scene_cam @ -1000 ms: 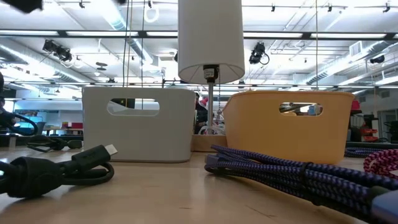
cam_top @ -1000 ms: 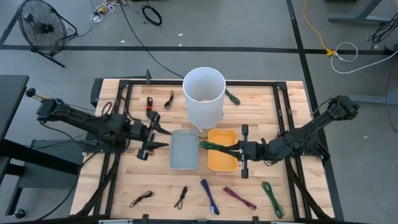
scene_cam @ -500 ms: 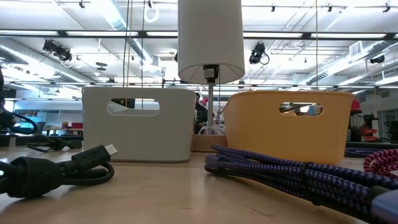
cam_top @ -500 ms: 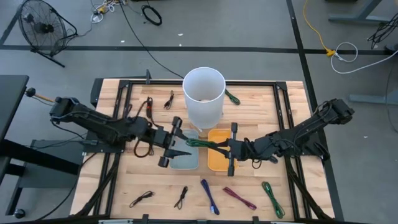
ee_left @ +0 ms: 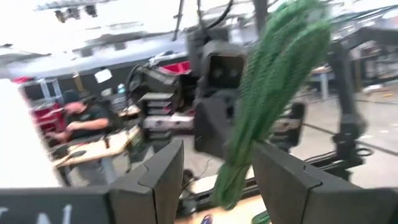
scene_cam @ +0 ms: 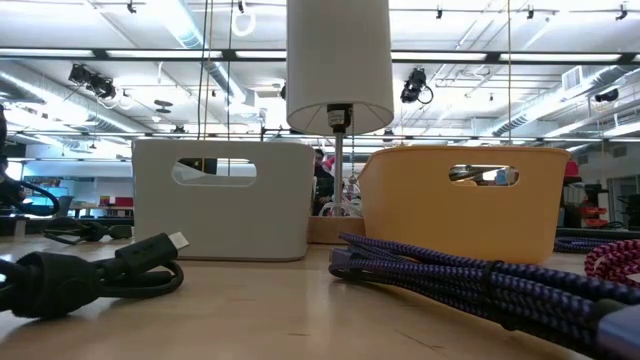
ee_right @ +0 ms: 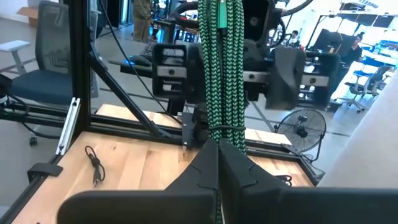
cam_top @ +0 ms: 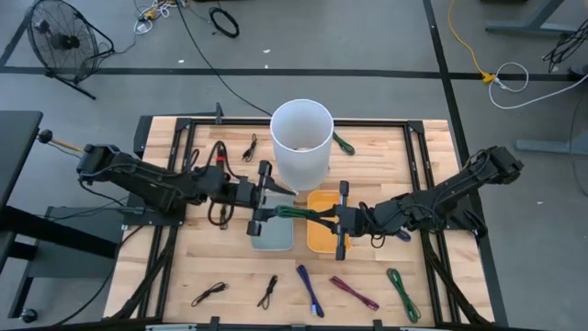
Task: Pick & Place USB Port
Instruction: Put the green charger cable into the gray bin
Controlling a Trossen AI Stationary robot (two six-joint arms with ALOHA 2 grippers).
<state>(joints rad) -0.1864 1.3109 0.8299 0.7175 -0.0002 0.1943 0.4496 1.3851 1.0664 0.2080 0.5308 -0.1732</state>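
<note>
The left gripper (cam_top: 276, 203) has moved in to meet the right gripper (cam_top: 329, 221) above the grey plastic bin (cam_top: 272, 233). The braided green cable (cam_top: 301, 213) stretches between them. Right jaws pinch it; left jaws stay spread around it. A hand-over looks close.

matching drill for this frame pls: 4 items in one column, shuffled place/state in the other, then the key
Items
1. green cable
2. grey bin
3. orange bin
4. purple cable

Places/states
A. lying on the table's near edge, apart from both bins
B. under the left gripper
C. held up in the air, clamped by the right gripper
D. under the right gripper

Pairs: 1-C, 2-B, 3-D, 4-A
</note>
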